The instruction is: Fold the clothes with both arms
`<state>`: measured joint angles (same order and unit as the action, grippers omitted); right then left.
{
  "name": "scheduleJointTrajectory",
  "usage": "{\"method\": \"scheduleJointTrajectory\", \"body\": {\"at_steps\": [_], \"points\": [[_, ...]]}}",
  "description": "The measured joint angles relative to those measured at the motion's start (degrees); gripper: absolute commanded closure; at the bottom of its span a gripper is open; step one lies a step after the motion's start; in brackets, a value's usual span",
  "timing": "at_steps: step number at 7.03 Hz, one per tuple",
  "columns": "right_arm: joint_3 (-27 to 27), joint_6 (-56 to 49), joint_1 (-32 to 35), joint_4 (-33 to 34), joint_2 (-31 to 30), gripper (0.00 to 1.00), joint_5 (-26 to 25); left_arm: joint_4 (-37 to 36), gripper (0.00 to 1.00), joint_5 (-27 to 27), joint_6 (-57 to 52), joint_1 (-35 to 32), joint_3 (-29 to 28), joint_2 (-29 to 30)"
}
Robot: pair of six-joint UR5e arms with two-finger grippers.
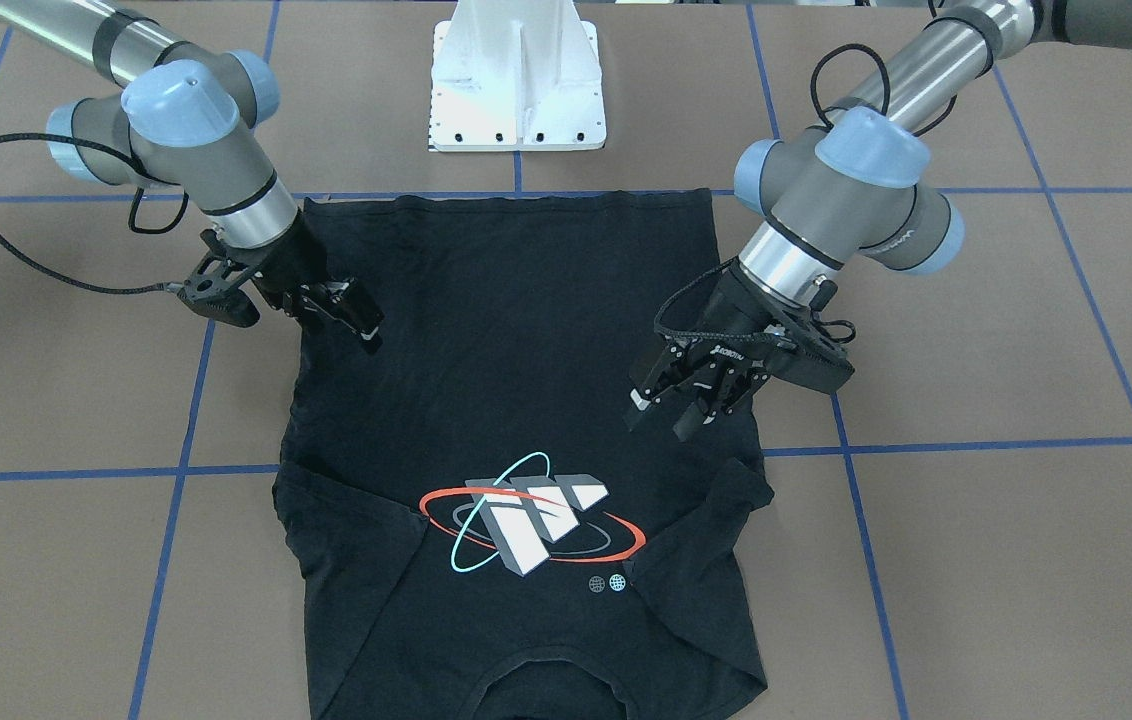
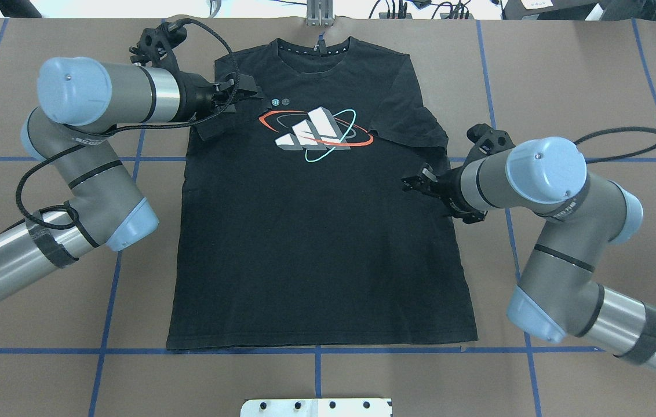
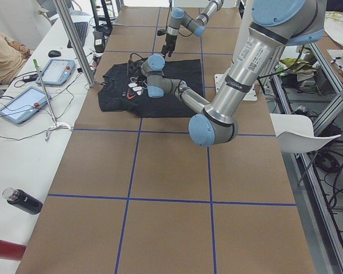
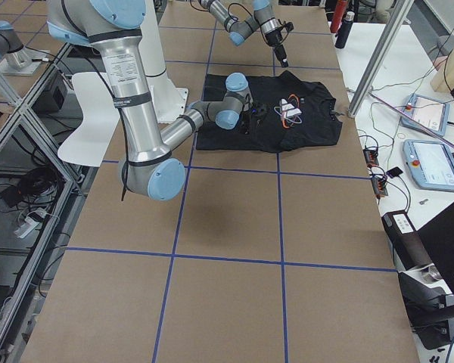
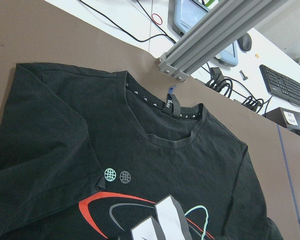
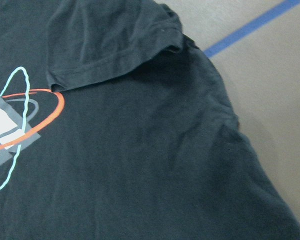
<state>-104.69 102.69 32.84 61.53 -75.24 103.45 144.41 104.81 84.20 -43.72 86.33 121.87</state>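
The brown table (image 2: 594, 75), marked into squares by blue tape lines, carries a black short-sleeved T-shirt (image 2: 316, 243). It lies flat and front up at the middle of the table. Its hem runs along a tape line on the robot's edge, and its collar reaches the far edge, by an aluminium post (image 5: 215, 40). Both sleeves are turned inward over the chest. The one on the robot's right (image 2: 415, 121) is rumpled and touches the printed logo's end. The one on the robot's left (image 1: 716, 515) lies over the chest beside the logo.

The left arm (image 2: 90, 174) and the right arm (image 2: 560, 231), grey-silver with light-blue joint caps, reach in from either side. A white bolted pedestal (image 1: 518, 90) stands at the robot's edge, just off the hem.

The left gripper (image 1: 664, 418) hangs over the shirt near its left sleeve, fingers apart and holding nothing. The right gripper (image 1: 366, 332) is over the shirt's right side, between sleeve and hem. Its fingers are wide apart.

The logo (image 2: 316, 134) is three slanted grey-white blocks ringed by a red ellipse, a teal one and a thin grey one. Beside it sit two small round marks (image 5: 117, 175), one teal and one grey. Inside the collar is a small black tag (image 5: 169, 104), flanked by a row of tiny white marks. White lettering on the left gripper is too small to read.
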Motion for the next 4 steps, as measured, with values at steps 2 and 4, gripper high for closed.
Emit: {"method": "scheduleJointTrajectory", "body": {"at_steps": [2, 4], "points": [[-8.29, 10.2, -8.89, 0.46, -11.88, 0.16, -7.64, -0.16, 0.17, 0.72, -0.08, 0.1, 4.4, -2.98], [-11.16, 20.41, -18.29, 0.51, -16.49, 0.16, -16.5, -0.2, 0.17, 0.51, -0.09, 0.24, 6.12, -3.89]]}}
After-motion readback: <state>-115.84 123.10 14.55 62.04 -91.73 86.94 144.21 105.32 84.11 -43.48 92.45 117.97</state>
